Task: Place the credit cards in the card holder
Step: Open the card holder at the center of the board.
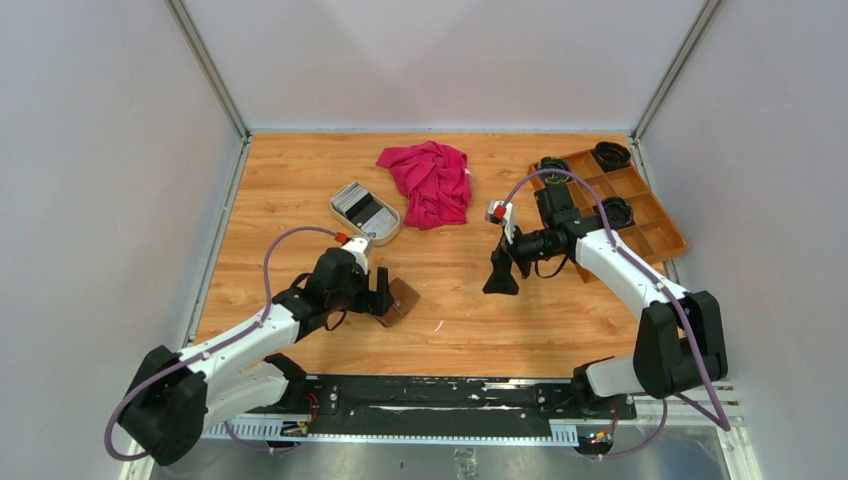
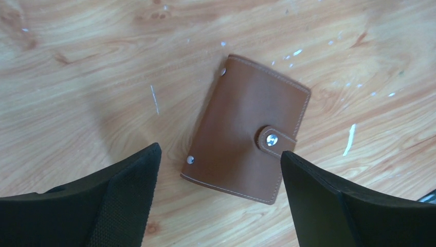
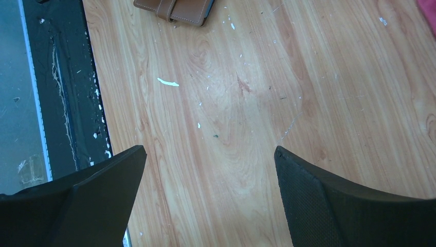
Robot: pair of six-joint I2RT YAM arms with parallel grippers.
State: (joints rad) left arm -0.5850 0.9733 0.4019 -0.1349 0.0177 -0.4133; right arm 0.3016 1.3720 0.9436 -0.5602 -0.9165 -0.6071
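Brn card holder (image 2: 247, 128) closed, flat, snap up; grey/blk credit cards (image 1: 360, 205) stacked apart

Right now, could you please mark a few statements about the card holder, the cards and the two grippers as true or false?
1. The card holder lies closed, its snap tab fastened. True.
2. The left gripper is clamped on it. False: its jaws stand open on either side of it.
3. The credit cards sit in the beige dish. True.
4. The right gripper holds a card. False: it is open, holding nothing.
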